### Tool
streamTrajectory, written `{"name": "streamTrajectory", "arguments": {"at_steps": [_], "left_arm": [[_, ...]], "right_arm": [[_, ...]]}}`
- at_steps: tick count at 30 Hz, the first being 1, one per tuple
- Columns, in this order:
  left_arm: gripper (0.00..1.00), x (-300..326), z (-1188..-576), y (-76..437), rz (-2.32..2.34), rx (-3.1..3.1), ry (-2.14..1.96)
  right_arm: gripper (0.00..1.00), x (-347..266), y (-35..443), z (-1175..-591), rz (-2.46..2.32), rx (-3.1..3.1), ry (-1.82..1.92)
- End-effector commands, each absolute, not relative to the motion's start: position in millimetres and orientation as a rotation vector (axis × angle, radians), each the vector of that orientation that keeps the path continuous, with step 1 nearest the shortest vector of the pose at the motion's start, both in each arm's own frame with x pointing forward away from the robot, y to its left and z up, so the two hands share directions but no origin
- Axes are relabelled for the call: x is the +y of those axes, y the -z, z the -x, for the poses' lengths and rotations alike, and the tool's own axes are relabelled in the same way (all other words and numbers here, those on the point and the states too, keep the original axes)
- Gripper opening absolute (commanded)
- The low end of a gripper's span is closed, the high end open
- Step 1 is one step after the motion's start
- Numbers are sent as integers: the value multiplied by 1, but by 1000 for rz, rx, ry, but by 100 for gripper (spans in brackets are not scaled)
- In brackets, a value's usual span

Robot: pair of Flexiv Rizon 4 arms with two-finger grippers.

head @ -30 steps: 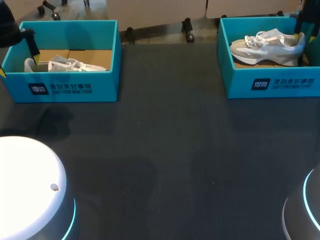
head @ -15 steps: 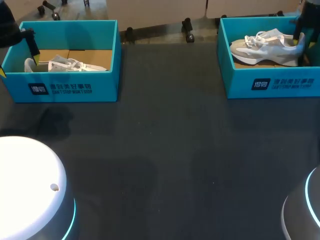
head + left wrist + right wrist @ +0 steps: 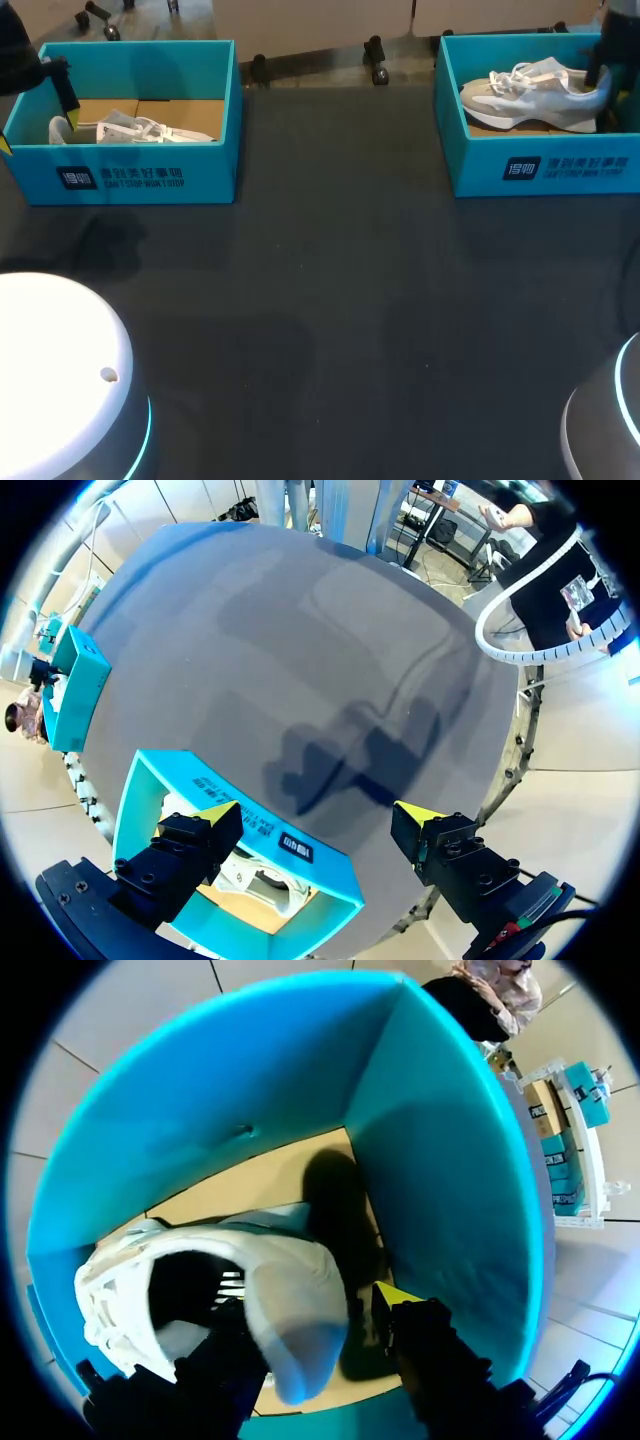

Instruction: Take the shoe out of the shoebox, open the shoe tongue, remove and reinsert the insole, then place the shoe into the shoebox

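A grey-white shoe lies in the right teal shoebox, toe to the left. My right gripper stands at its heel. In the right wrist view the shoe's heel sits between the fingers of my right gripper: one finger is inside the collar, and the yellow-tipped finger is outside with a dark gap to the heel. The gripper is open. My left gripper hangs open over the left end of the left shoebox, above a white shoe.
The left wrist view shows the left shoebox and its white shoe below my left gripper, and the right shoebox far across the dark table. White robot bases sit at the near corners.
My right gripper has sunk slightly at the shoe's heel and its fingers have spread a little. The shoe stays in the box. The left arm has not moved.
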State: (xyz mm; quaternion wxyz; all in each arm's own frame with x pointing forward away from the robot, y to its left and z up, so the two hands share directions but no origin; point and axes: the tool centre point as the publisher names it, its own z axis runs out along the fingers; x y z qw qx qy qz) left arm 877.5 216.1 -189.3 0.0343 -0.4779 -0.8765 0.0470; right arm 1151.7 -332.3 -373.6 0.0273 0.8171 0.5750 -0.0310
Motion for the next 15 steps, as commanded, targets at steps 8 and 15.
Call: {"name": "streamTrajectory", "arguments": {"at_steps": [8, 15], "left_arm": [[100, 216, -878, 189, 1469, -2693, -142], [100, 216, -878, 189, 1469, -2693, -142]], "right_arm": [[49, -333, 391, -1162, -2558, 1798, 129], [27, -333, 395, -1160, -2569, 1770, 135]]}}
